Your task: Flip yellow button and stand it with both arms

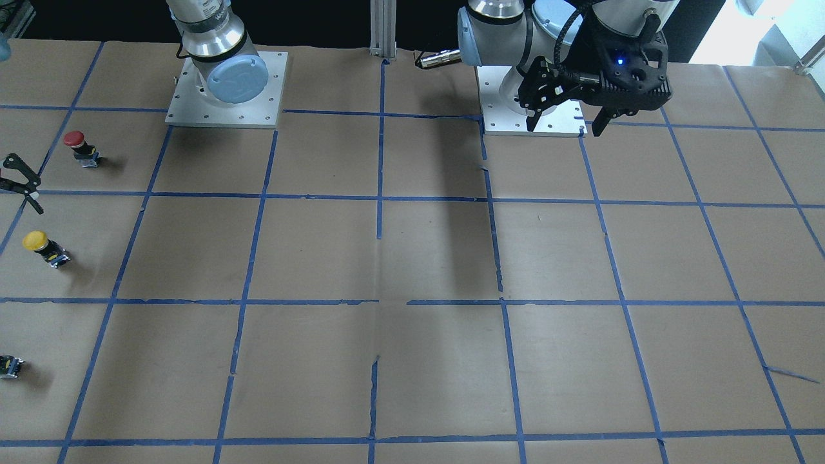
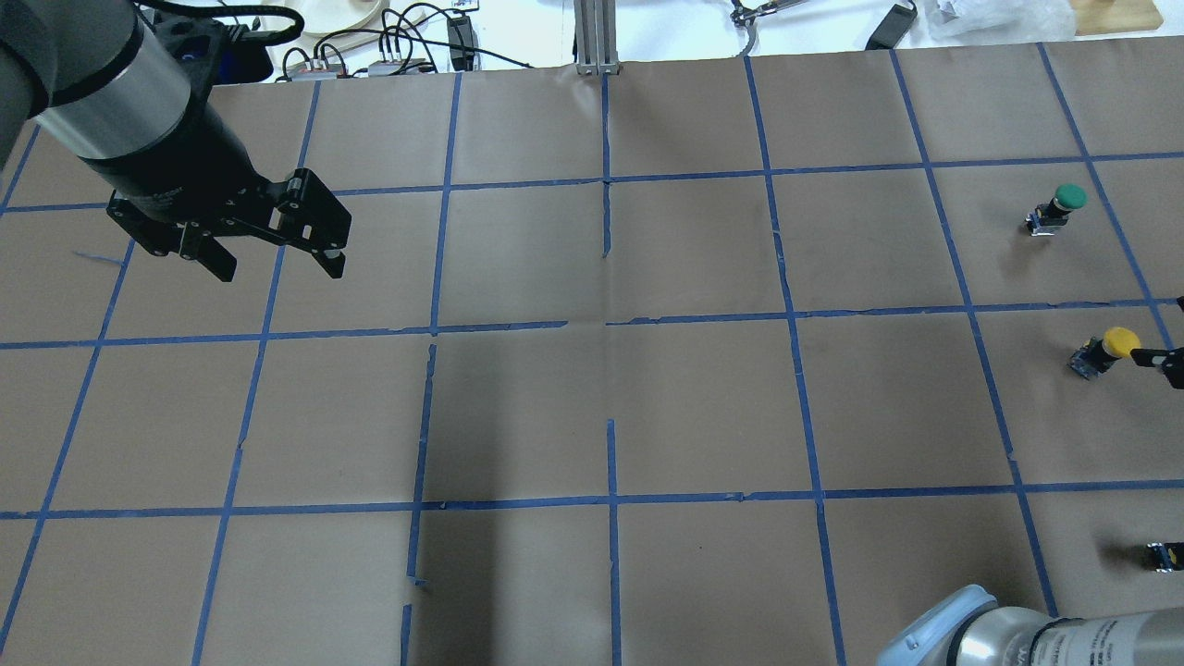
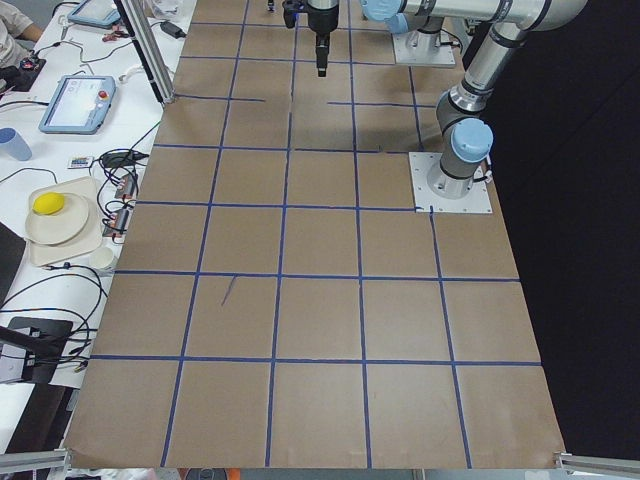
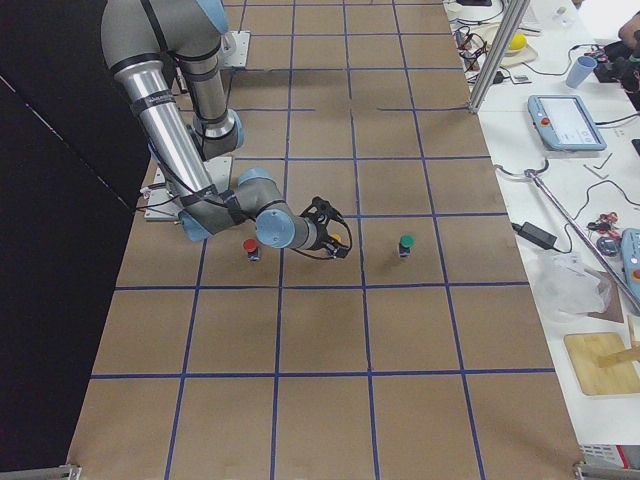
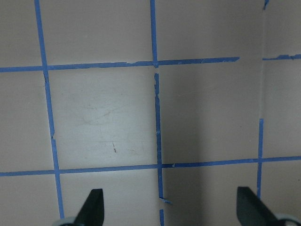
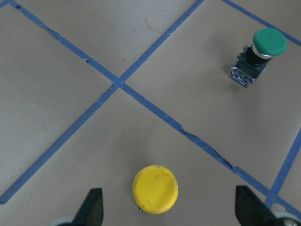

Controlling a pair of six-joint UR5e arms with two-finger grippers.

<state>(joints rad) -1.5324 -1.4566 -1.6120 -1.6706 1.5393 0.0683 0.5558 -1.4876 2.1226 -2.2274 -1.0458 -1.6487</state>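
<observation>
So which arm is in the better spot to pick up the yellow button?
The right arm. The right fingers, open, are right over the yellow button; the left fingers hang far across the table.

1. You've got brown paper [image 1: 425, 258] everywhere, blue tape grid [image 1: 380, 198] across it.
2. Your side bench [image 3: 25, 185] carries a tablet [image 3: 78, 103], cables [image 3: 122, 158], maybe a lemon [image 3: 48, 205] on that plate [image 3: 62, 230].
3. Black backdrop [image 3: 580, 300] opposite you.

Silver tubular arms [image 1: 207, 33] bear light-blue joint caps [image 1: 237, 78] and black pincers [image 1: 566, 127].
</observation>
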